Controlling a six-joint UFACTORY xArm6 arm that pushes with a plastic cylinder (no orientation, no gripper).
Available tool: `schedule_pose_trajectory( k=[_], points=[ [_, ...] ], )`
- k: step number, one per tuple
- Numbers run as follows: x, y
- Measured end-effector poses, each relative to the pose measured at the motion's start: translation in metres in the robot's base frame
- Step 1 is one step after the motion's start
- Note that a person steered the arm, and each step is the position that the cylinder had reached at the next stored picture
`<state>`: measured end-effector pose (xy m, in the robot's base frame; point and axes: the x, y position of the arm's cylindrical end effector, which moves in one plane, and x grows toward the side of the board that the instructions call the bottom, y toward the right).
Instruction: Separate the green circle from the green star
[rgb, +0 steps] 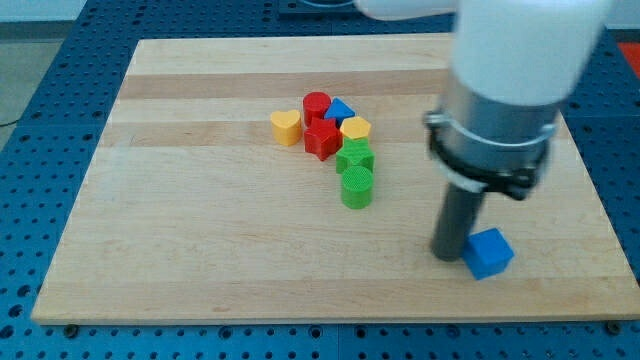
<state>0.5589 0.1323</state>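
1. Camera view, only one we get: wooden board (200, 280) on a blue pegboard table, with a tight cluster of blocks up near the middle.
2. Green circle (357, 187) sits at the cluster's bottom edge, touching the green star (355, 157) right above it. Those two are the job.
3. Rest of the pile: yellow heart (286, 127), red cylinder (316, 104), red star-ish block (322, 139), blue triangle (342, 108) and a yellow block (355, 127) touching the green star.
4. The tip (448, 254) is way off toward the view's right, just beside a lone blue cube (489, 252), well apart from the greens. No hand here, just a bare rod holding nothing.
5. Guessing these are light, hard plastic bits that slide easily. I'd push the circle's curved side from between the two, downward, since off-centre contact could spin it.
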Motion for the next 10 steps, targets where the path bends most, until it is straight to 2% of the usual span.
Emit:
schedule_pose_trajectory(
  k=[2,3,4,5,6,7,10],
  points=[
    [0.0,0.044],
    [0.013,0.034],
    [0.018,-0.024],
    [-0.006,-0.115],
    [-0.079,-0.181],
    [-0.114,-0.181],
    [-0.079,-0.051]
  ],
)
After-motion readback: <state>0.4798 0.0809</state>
